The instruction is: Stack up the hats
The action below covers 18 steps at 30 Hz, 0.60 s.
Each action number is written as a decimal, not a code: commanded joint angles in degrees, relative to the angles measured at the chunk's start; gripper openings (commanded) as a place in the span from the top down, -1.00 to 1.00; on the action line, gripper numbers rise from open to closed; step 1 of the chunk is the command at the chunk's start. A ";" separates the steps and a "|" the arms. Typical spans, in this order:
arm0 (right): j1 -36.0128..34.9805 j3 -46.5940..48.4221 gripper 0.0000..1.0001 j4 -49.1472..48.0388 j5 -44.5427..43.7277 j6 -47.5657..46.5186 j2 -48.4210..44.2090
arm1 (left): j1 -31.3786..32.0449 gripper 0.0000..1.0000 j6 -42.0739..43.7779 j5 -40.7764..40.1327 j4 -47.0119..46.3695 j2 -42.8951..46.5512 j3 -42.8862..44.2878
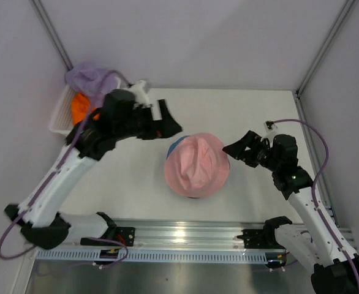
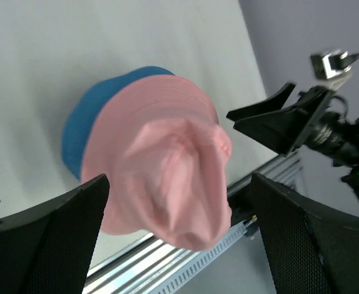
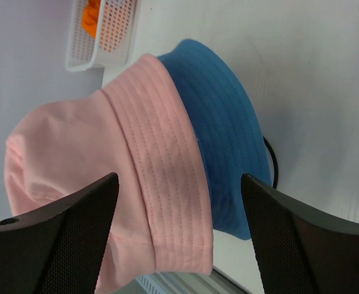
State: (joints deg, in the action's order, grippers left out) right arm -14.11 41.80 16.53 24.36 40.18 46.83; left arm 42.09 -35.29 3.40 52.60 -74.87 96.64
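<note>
Pink hat sits skewed over the blue hat in the middle of the tabletop, while the lavender hat and orange hat lie in the basket at the far-left corner. Left hand and right hand flank the pile, both wide open and empty. A brush from either could slide the floppy pink one off.

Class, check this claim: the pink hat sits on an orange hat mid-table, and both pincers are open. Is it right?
Not quite: the pink hat sits on the blue hat, not an orange one, as the left wrist view shows. The left pincer and right pincer are open.
</note>
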 commanded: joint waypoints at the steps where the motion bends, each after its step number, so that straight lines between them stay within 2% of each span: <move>1: -1.53 -1.54 -0.68 -6.86 -0.98 2.44 0.63 | -11.71 -0.99 -5.93 14.93 -17.20 15.52 -16.42; 3: -1.54 -3.03 -0.68 -9.49 0.16 3.14 2.12 | -15.70 -0.99 -6.63 16.37 -21.99 20.01 -27.51; 5: -1.45 -4.71 -0.66 -12.75 2.00 3.41 3.61 | -18.79 -0.98 -6.55 17.25 -27.88 24.85 -32.46; 6: -1.36 -4.89 -0.61 -13.63 2.79 3.41 4.40 | -19.58 -0.97 -6.98 18.21 -29.38 25.73 -38.40; 9: -1.27 -5.06 -0.41 -16.09 4.90 5.07 6.87 | -20.90 -0.93 -8.74 21.65 -35.19 27.32 -45.80; 14: -1.27 -6.46 -0.35 -21.80 6.58 7.28 8.28 | -21.78 -0.94 -11.54 24.72 -44.32 25.75 -53.39; 17: -1.10 -7.87 -0.04 -22.95 6.58 8.77 7.84 | -22.05 -0.92 -15.75 26.65 -50.65 24.34 -58.75; 18: -1.01 -8.14 0.17 -23.04 6.75 9.03 7.67 | -22.05 -0.86 -17.08 28.66 -52.41 23.46 -61.89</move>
State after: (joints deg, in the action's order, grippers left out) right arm -15.35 34.76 -1.93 29.78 46.98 55.18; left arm 20.75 -46.83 26.44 12.21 -50.76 38.39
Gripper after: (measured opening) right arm 0.484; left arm 0.950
